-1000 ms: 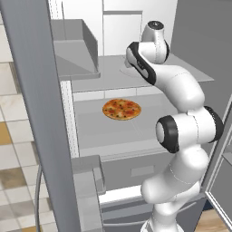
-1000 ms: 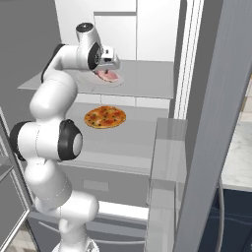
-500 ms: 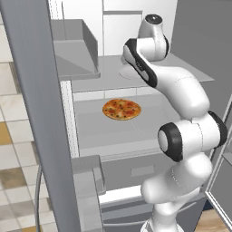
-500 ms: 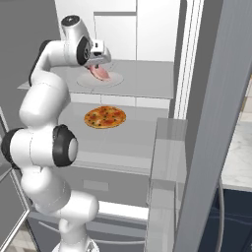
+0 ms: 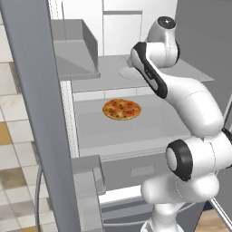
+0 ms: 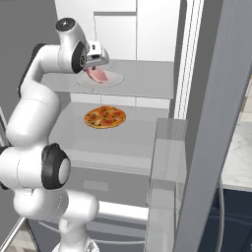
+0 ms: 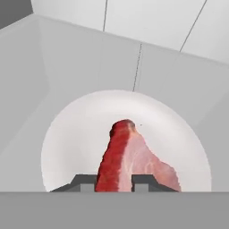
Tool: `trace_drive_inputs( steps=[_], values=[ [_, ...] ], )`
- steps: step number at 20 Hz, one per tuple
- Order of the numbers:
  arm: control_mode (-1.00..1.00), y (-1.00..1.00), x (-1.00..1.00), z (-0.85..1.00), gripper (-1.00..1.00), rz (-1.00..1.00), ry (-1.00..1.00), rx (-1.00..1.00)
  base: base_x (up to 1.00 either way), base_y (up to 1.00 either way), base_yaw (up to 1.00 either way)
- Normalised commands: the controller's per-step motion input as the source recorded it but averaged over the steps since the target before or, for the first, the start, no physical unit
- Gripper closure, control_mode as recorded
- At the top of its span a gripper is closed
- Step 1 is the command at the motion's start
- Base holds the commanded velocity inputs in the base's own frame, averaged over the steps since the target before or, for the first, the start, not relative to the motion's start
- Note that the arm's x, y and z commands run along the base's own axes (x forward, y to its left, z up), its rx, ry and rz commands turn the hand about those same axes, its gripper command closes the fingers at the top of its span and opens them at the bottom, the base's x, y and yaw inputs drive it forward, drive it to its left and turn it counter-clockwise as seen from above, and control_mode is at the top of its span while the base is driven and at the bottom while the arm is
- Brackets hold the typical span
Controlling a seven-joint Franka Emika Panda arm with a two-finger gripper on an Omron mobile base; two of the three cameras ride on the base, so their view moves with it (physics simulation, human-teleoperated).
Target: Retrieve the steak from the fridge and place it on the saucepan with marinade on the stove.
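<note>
Dark finger tips of the gripper (image 7: pixel 114 182) are clamped narrowly on the steak (image 7: pixel 129 161), one tip on each side of its lower end. In the right base view the gripper (image 6: pixel 94 69) hangs inside the fridge (image 6: pixel 211 93) over the upper shelf (image 6: pixel 142 78), with the steak (image 6: pixel 98 75) dangling from it, tilted, just above the plate (image 6: pixel 114 78).

Steak: a wedge-shaped slab, deep red along the left edge, pink and faintly marbled across the face, narrowing to a rounded tip away from the fingers. Whether its far tip touches the plate cannot be told.

Plate: round, flat, plain white, smooth (image 7: pixel 71 134); it lies on the grey upper shelf near the white back wall, which carries thin vertical seams.

Lower shelf (image 6: pixel 133 138): smooth grey, carrying a round pizza (image 6: pixel 105 117) with an orange, speckled topping, directly below and well apart from the steak. The pizza (image 5: pixel 121 109) also shows in the left base view, where the arm's white links cover most of the plate (image 5: pixel 129 72).

Surroundings: a grey door bin (image 5: pixel 74 47) at upper left in the left base view, an open steel door (image 5: pixel 41 113) in the foreground, and another door bin (image 6: pixel 167 162) at lower right in the right base view. Nothing stands between the gripper and the shelf front.
</note>
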Motion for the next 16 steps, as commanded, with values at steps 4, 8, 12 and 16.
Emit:
trace_drive_inputs(
  steps=[4, 8, 12, 16],
  values=[
    [-1.00, -0.14, -0.74, 0.00, 1.00, 0.03, -0.01, 0.00, 0.00, 0.00, 0.00],
    [-1.00, -0.05, -0.79, 0.12, 1.00, 0.01, 0.00, 0.00, 0.00, 0.00, 0.00],
    [-1.00, 0.00, -0.96, 0.27, 1.00, 0.00, 0.00, 0.00, 0.00, 0.00, 0.00],
    [-1.00, 0.00, -0.98, 0.28, 1.00, 0.00, 0.02, 0.00, 0.00, 0.00, 0.00]
  ],
)
